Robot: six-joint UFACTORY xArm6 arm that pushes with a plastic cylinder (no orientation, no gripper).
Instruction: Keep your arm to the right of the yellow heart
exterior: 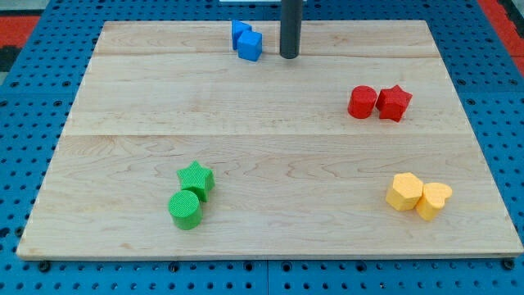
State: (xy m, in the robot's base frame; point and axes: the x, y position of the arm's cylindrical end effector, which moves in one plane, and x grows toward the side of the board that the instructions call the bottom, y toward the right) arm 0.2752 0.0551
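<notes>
Your wooden board (270,156) carries eight blocks in four pairs. Just left of my tip (289,56), at the view's top, sit two touching blue blocks (246,39). To the tip's right and a little lower, a red cylinder (362,102) touches a red star (394,102). Far below the tip to the left, a green star (196,178) leans on a green cylinder (185,209). Far below to the right, a yellow block (404,192) touches the yellow heart (434,199).

Bright, even light — sharp, shadowless.
</notes>
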